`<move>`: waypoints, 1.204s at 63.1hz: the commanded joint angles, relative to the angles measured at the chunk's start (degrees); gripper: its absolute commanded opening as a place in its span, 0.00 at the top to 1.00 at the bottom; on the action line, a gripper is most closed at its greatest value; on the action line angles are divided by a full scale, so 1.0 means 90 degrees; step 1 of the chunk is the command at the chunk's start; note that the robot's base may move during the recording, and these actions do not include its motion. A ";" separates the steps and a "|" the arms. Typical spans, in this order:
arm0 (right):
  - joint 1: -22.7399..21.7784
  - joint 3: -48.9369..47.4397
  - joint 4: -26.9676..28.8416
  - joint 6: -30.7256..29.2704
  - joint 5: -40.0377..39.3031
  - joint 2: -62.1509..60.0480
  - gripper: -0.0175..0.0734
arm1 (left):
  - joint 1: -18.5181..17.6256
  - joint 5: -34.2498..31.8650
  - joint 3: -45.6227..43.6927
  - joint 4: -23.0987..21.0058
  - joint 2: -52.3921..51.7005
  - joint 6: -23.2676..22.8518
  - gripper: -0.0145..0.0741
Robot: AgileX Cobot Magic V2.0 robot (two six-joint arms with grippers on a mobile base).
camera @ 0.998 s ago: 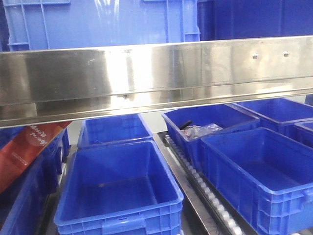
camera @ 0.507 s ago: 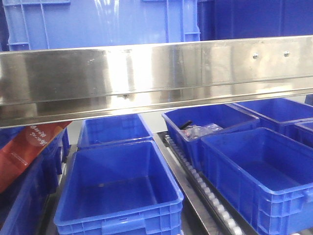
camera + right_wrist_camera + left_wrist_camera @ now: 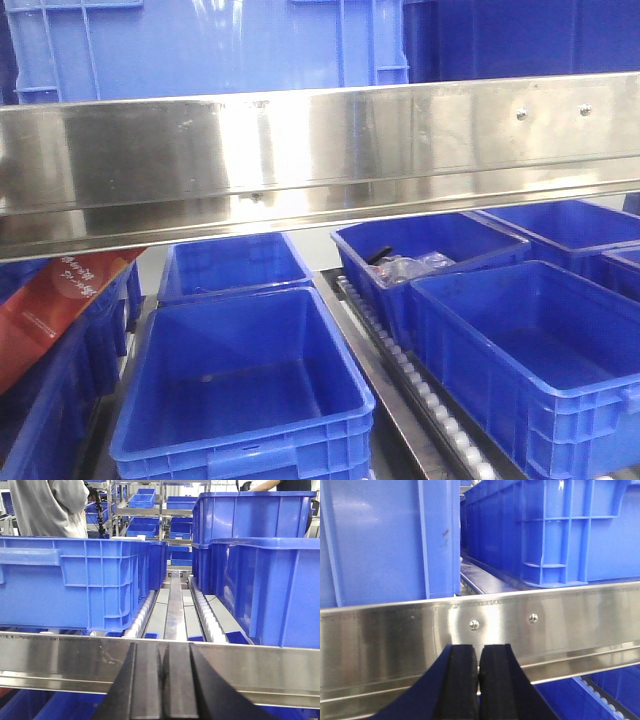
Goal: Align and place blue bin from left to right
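Blue bin (image 3: pixel 75 582): stiff ribbed plastic, likely light (contents unseen); take hold at rim or handle recess. Left claw (image 3: pixel 478 680) and right claw (image 3: pixel 165 680) both pressed together, empty.

White characters are showing on a red package (image 3: pixel 55 305) that is leaning against the blue crates at the lower shelf's left edge, but they are coming out too small and blurred to read. Nothing legible is appearing on the blue bin (image 3: pixel 200 45), the other crates, or the steel rail (image 3: pixel 320 150).
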 commanded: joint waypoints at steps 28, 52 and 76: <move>-0.2636 0.1526 0.0875 -0.0763 -0.1066 -0.0559 0.88 | 0.0014 -0.0128 -0.0013 -0.0021 -0.0033 0.0027 0.82; -0.2956 0.2595 0.0882 -0.0763 -0.1200 -0.1093 0.88 | 0.0014 -0.0128 -0.0013 -0.0021 -0.0033 0.0027 0.82; -0.2536 0.2595 0.0863 -0.0763 -0.1200 -0.1093 0.88 | 0.0014 -0.0128 -0.0013 -0.0021 -0.0033 0.0027 0.82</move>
